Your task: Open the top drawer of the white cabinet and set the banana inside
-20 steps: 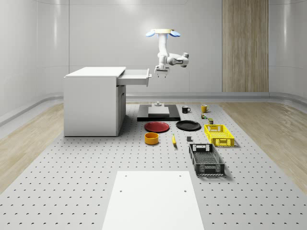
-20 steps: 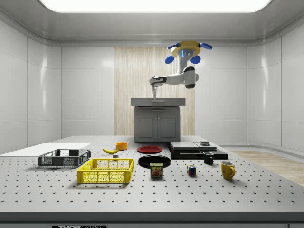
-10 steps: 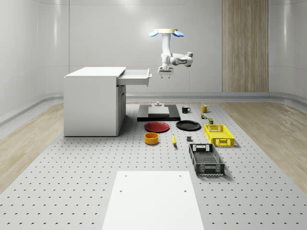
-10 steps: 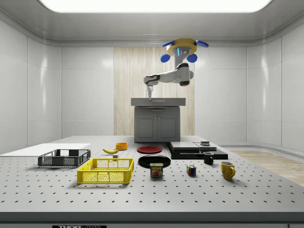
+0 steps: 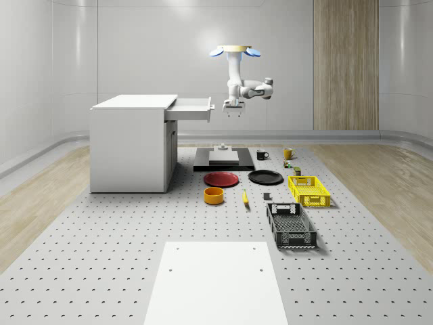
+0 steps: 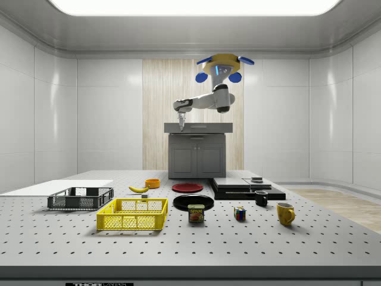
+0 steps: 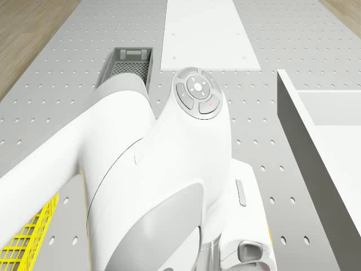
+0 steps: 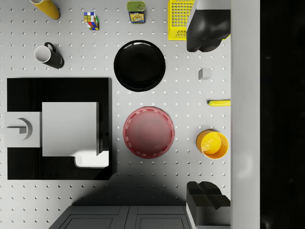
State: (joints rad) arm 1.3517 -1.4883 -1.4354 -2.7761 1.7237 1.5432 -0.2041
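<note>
Here the drone (image 5: 235, 49) hovers high above the desk (image 5: 101, 257), just off the open front of the top drawer (image 5: 191, 108), which stands pulled out from the white cabinet (image 5: 132, 145) toward the whole-scene view's right. The arm bends down and sideways from the drone, and the tool (image 5: 232, 112) hangs pointing downward just beside the drawer's front, level with it and apart from it. In the wrist view its two dark fingers (image 8: 206, 31) stand spread, with nothing between them.

The banana (image 5: 245, 198) lies on the desk, well below the tool, between the orange bowl (image 5: 214, 196) and the dark grey crate (image 5: 291, 225). The red plate (image 5: 222, 179) and the black plate (image 5: 265, 177) lie side by side beyond it, and the yellow basket (image 5: 308, 190) sits to the whole-scene view's right of them. In the side view, a Spam can (image 6: 196, 213), a colour cube (image 6: 239, 214), a black mug (image 6: 261, 198) and a yellow mug (image 6: 285, 213) stand on the near part of the desk.
</note>
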